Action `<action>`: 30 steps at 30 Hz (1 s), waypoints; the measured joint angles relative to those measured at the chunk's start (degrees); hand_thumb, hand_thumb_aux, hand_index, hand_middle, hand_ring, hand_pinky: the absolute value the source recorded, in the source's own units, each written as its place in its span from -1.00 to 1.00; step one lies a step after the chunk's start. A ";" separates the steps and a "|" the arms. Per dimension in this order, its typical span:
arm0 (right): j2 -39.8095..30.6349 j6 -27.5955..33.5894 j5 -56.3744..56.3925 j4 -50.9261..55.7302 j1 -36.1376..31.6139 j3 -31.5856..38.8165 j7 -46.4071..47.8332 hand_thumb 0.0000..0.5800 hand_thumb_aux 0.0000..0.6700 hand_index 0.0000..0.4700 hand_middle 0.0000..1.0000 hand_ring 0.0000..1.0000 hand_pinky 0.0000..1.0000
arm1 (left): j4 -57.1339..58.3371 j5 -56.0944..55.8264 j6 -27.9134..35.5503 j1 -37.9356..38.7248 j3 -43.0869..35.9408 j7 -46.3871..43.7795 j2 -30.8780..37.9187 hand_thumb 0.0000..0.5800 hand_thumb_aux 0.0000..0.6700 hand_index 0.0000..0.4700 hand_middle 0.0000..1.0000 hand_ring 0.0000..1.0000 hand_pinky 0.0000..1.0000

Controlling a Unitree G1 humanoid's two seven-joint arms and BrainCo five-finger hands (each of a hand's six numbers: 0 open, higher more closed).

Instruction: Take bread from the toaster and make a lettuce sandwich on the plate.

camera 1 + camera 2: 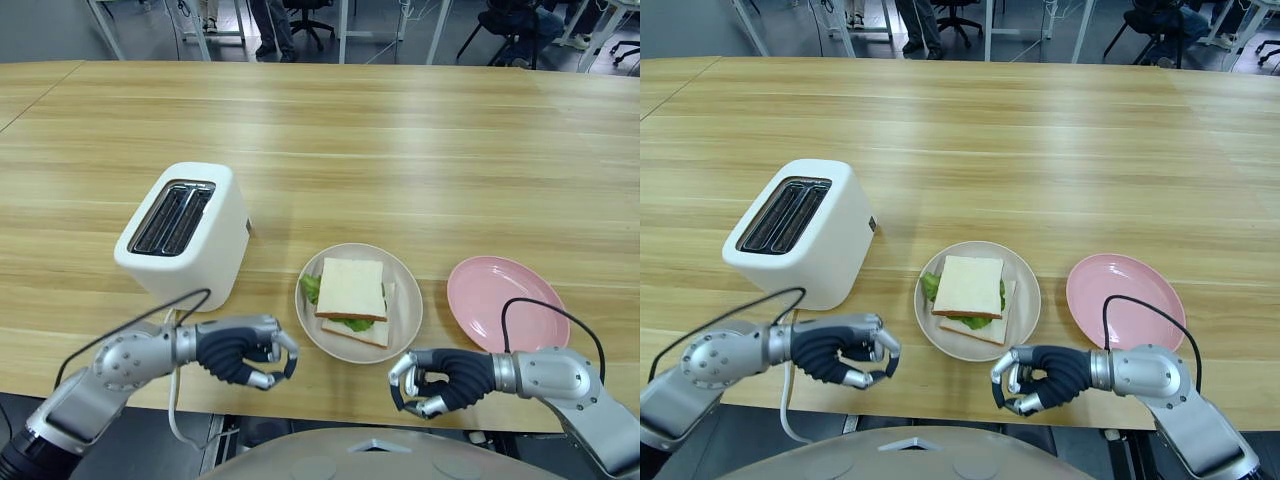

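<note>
Sandwich (352, 298) sits assembled on plate (412, 305), toaster (190, 240) slots empty, so presumably left hand (240, 352) and right hand (440, 380) hang curled, empty, at near counter (400, 150) edge.

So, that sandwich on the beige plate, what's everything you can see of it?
The sandwich lies flat on the round beige plate and touches nothing else. It is two square slices of white bread, the top one shifted slightly off the lower. Green lettuce pokes out at its left and near edges. It sits between the white toaster and the pink plate. The left hand and right hand, both curled, are nearer the robot, apart from it.
</note>
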 measured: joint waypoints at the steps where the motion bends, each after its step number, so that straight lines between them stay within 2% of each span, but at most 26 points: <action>1: -0.14 -0.88 -2.54 0.08 0.01 0.73 -0.76 1.00 1.00 0.96 1.00 1.00 1.00 | 0.17 3.55 -0.04 -0.37 -0.43 0.12 -0.07 1.00 1.00 0.96 1.00 1.00 1.00; 7: 1.00 -4.41 -17.94 4.52 -2.65 6.77 -6.22 1.00 1.00 0.96 1.00 1.00 1.00 | 4.88 21.21 -0.91 -5.15 -4.48 3.30 -4.58 1.00 1.00 0.96 1.00 1.00 1.00; 14: 4.49 -6.57 -33.87 12.84 -8.50 13.01 -13.52 1.00 1.00 0.96 1.00 1.00 1.00 | 10.56 32.93 -2.07 -10.83 -9.04 7.83 -10.93 1.00 1.00 0.96 1.00 1.00 1.00; 23: 10.15 -7.06 -40.87 17.71 -14.22 15.77 -18.92 1.00 1.00 0.96 1.00 1.00 1.00 | 17.83 39.98 -1.78 -12.56 -14.13 11.09 -16.23 1.00 1.00 0.96 1.00 1.00 1.00; 30: 16.66 -6.20 -44.31 25.69 -21.29 16.87 -24.21 1.00 1.00 0.96 1.00 1.00 1.00 | 28.79 42.59 -1.00 -20.84 -14.80 18.95 -20.29 1.00 1.00 0.96 1.00 1.00 1.00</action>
